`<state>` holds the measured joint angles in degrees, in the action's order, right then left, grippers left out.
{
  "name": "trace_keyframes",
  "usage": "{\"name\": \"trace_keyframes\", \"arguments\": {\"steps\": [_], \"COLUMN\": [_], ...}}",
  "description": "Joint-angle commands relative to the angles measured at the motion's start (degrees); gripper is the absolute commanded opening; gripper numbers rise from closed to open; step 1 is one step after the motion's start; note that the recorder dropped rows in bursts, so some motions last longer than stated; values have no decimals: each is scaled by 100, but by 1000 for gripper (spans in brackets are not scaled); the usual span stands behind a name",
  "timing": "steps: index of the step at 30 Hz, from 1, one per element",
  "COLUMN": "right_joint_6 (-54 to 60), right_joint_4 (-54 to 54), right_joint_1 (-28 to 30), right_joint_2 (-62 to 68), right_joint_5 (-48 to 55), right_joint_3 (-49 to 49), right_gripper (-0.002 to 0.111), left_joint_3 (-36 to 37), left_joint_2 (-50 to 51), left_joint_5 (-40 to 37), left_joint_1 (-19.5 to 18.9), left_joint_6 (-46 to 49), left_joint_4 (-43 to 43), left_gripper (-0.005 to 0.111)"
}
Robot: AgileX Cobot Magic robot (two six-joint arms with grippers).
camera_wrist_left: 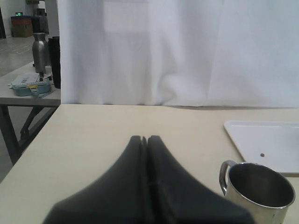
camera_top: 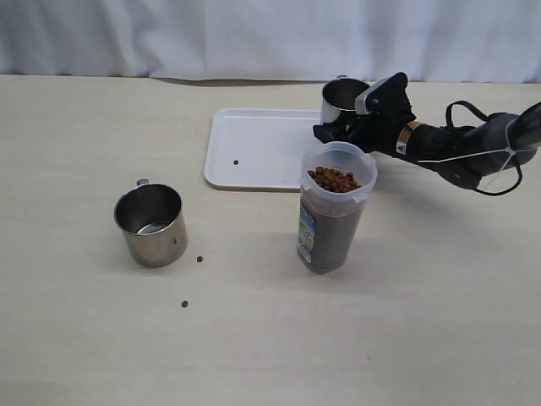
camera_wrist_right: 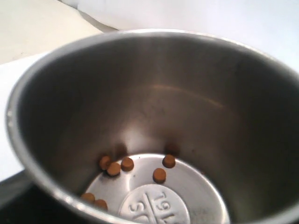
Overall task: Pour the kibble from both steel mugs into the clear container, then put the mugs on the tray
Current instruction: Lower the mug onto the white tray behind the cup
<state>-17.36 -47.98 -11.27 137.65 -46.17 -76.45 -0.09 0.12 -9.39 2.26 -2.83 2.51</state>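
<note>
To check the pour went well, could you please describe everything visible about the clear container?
The clear container is a tall, translucent plastic canister with a wider, open rim and a blue-and-white label low on its side. It stands upright on the table in front of the tray, filled nearly to the rim with kibble. Only the table visibly touches it.

Left end effector (camera_wrist_left: 145,138) pinched shut — right arm (camera_top: 456,148) outstretched, right end effector (camera_top: 340,125) clasping a steel mug (camera_top: 341,97).
</note>
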Motion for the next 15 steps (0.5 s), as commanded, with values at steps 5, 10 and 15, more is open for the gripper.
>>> {"name": "trace_keyframes", "arguments": {"steps": [5,10,15], "right_joint_6": [3,3,3], "right_joint_4": [63,63,128], "right_joint_1": [-20,-20,-20], "right_joint_2": [29,84,241], "right_joint_5": [-63,-63,-210], "right_joint_3": [-72,-71,-84], "right_gripper": [5,5,5], "left_joint_3": [9,9,9], "left_joint_2": [-12,-12,-12], "left_joint_5": [75,75,75], "left_joint_1": [36,36,36], "left_joint_6": [-19,-19,-19], "left_joint_4": [10,10,10], "left_gripper": [0,0,0]}}
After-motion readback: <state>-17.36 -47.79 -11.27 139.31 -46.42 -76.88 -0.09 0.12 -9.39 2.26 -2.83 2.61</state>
